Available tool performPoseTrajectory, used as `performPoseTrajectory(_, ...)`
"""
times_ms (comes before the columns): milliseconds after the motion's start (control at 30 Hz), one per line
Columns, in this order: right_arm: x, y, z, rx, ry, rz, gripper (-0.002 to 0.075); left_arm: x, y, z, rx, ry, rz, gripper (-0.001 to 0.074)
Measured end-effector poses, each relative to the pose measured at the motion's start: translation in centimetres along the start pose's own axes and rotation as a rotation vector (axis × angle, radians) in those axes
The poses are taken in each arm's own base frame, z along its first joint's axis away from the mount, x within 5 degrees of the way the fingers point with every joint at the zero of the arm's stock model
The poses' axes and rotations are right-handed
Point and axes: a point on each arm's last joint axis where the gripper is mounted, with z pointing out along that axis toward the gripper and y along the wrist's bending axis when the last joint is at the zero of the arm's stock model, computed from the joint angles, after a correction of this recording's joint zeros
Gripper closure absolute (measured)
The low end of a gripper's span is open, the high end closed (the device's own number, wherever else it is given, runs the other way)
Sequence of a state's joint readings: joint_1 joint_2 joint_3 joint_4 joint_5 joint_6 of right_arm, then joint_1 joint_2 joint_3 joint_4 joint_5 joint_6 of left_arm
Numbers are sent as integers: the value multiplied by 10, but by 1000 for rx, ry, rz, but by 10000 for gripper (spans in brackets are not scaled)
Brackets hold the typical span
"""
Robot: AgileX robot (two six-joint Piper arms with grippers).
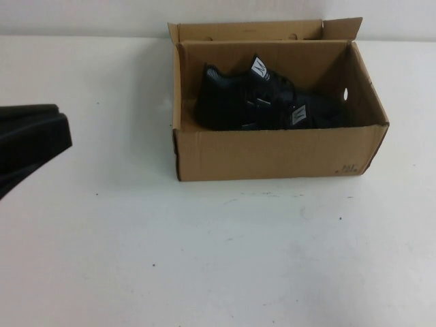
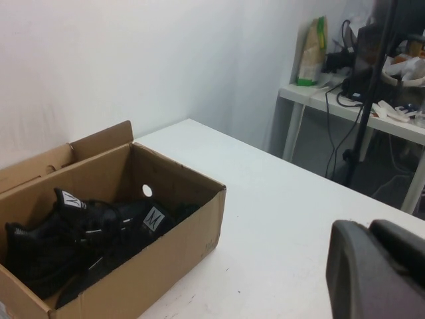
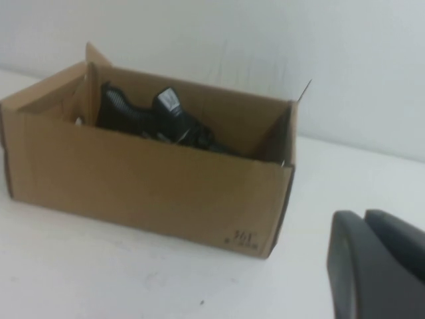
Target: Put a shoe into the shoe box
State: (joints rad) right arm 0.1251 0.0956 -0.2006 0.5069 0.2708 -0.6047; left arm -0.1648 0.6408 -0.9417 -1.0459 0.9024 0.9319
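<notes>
Our left gripper [image 1: 30, 139] hangs closed and empty at the table's [image 1: 218, 259] left edge, well apart from the shoe box [image 1: 272, 153]. Our right gripper [image 3: 378, 266], also closed on nothing, is well clear of the box. The shoe [image 1: 238, 99] lies inside the box beside its twin [image 1: 310, 112].

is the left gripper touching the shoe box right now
Apart. The high view shows bare table between the left gripper, shut at the table's left edge, and the shoe box. The right gripper, also shut, is clear too.
</notes>
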Motion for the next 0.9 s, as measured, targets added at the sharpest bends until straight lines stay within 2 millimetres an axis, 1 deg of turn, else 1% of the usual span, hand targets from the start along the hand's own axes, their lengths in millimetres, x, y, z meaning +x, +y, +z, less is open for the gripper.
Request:
performPoseTrajectory(233, 8, 5, -1, -60, 86, -1, 736, -2, 3, 0, -29, -20, 13, 734)
performPoseTrajectory(400, 12, 8, -1, -90, 130, -1, 740, -6, 17, -1, -182, -58, 98, 734)
performPoseTrajectory(500, 13, 9, -1, -101, 146, -4, 741, 0, 30, 0, -305, -64, 144, 734)
performPoseTrajectory(600, 15, 10, -2, -110, 161, -5, 741, 17, 39, -2, -416, -27, 152, 734)
performPoseTrajectory(700, 16, 11, -2, -120, 176, -6, 741, 43, 39, -12, -509, 34, 121, 734)
performPoseTrajectory(767, 17, 11, -2, -125, 183, -6, 741, 64, 36, -22, -577, 63, 94, 734)
performPoseTrajectory(800, 17, 11, -2, -127, 185, -6, 741, 73, 34, -27, -605, 64, 85, 734)
performPoseTrajectory(900, 18, 12, -3, -133, 194, -6, 741, 110, 27, -42, -697, 35, 58, 734)
